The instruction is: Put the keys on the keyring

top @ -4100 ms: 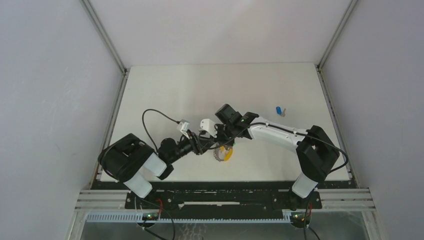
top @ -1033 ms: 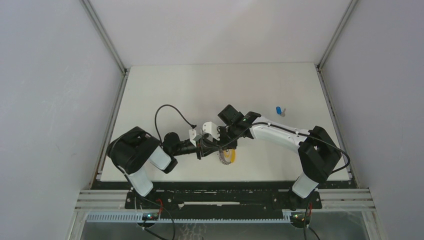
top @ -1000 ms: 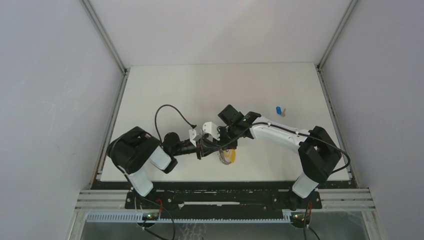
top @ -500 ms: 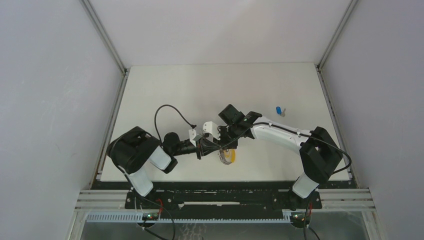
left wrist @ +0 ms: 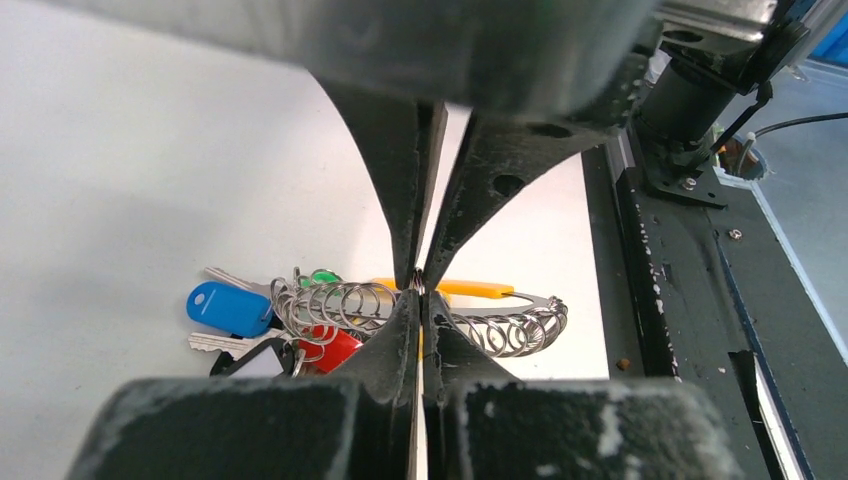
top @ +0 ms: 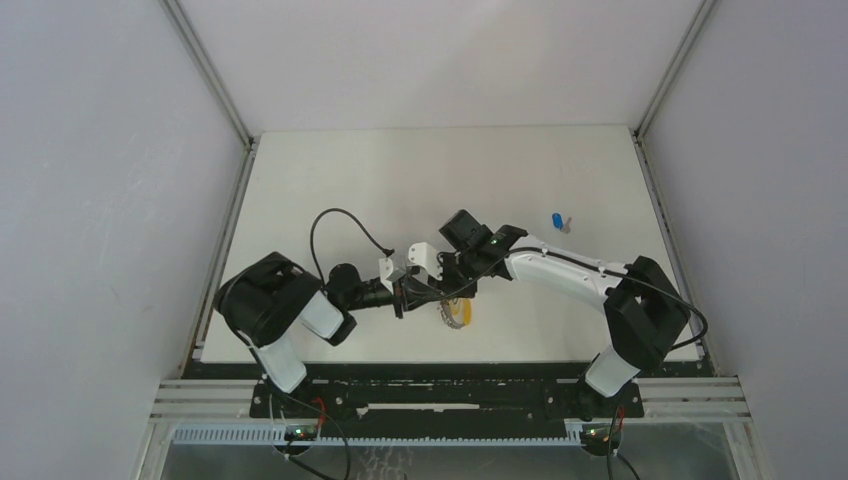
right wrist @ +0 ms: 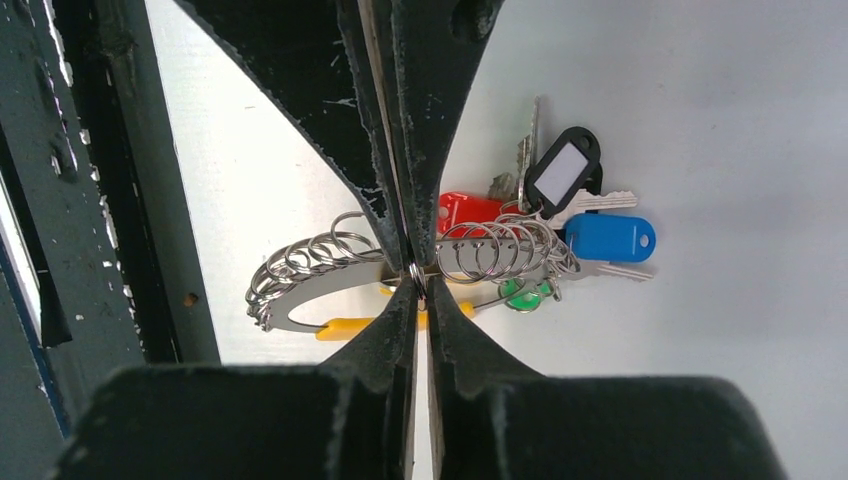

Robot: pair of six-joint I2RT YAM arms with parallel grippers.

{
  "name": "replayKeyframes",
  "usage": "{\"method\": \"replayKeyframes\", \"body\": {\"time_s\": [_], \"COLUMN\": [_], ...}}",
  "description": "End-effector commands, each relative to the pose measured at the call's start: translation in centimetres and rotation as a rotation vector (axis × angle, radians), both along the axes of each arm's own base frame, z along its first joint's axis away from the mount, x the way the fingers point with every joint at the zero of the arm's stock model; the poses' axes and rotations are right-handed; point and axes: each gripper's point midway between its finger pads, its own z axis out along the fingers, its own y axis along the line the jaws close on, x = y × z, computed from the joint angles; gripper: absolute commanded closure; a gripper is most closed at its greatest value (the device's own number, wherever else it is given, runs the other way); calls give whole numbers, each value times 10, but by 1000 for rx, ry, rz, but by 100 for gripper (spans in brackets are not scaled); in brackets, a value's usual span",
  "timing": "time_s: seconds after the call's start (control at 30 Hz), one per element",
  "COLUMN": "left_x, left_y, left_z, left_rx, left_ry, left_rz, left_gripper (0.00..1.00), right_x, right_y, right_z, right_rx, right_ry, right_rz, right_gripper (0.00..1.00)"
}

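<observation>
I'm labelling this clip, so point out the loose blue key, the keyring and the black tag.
loose blue key (top: 557, 220), top view, on its blue cap.
keyring (right wrist: 310, 298), right wrist view, on its flat silver band.
black tag (right wrist: 566, 170), right wrist view, on its white label window.

Both arms reach inward and meet wrist to wrist, each set of jaws closed.
The black-and-white left arm (top: 300, 318) stretches from its base towards the right with the forearm lying low. The white-shelled right arm (top: 560, 270) folds at the elbow and reaches leftward to face it near the middle front. In each wrist view the dark, scuffed fingers (left wrist: 400, 170) (right wrist: 425, 120) taper to tips pressed together with no gap. Those tips pinch a wire loop of the silver metal keyring (left wrist: 510, 325) (right wrist: 300, 290).
</observation>
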Motion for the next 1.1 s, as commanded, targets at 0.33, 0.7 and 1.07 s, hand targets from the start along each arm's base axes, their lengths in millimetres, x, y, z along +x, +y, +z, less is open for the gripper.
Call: {"method": "replayKeyframes", "body": {"time_s": [0.33,0.7,1.07], "left_x": [2,5,9], "left_y": [0,0,-1], "left_z": [10,18,37], "left_rx": [-12,-30,-69], "left_ry": [-42,-43,-73], "left_rz": [20,42,60], "left_gripper": [100,100,100], "right_x": [13,10,22], "right_y": [1,-8,-15], "right_z": [57,49,45], "right_rx": [329,610,750], "right_ry": [-107,68,248], "right_rz": [-139,-240,-304], "right_gripper": [78,76,74]}}
